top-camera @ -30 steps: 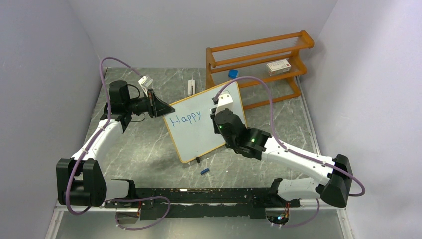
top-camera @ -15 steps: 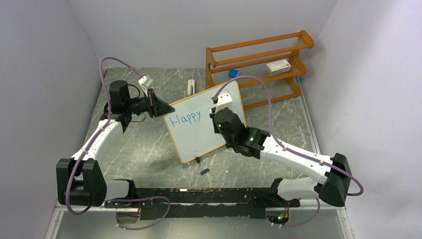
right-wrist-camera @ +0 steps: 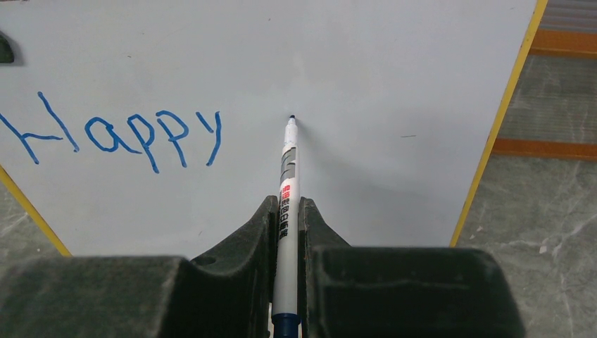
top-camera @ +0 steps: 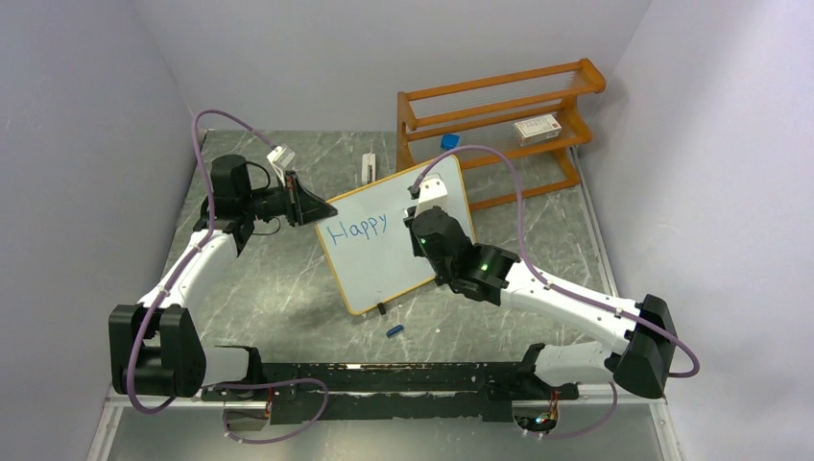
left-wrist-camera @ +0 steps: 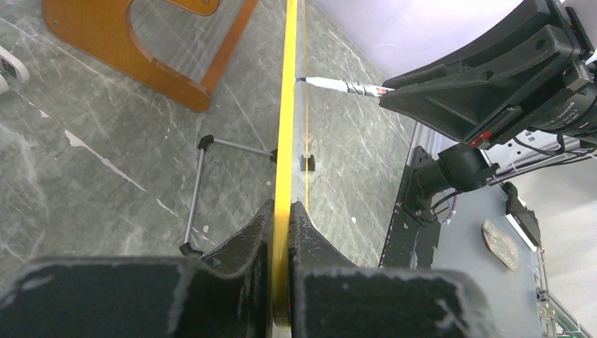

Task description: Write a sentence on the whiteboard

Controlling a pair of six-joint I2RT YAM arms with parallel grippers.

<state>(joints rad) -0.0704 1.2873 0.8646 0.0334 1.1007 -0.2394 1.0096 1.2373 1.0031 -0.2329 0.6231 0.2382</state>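
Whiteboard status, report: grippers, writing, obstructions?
Left gripper jaws shut on whiteboard edge. Right gripper jaws shut on marker, tip at board right of "Happy". Nothing blocking.

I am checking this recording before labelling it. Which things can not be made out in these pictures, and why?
Right wrist view: print on the marker is too small to read; jaws cover its lower barrel.
Top view: the right arm hides the marker; the box label is too small.
Left wrist view: the whiteboard is edge-on, so its writing is unseen.
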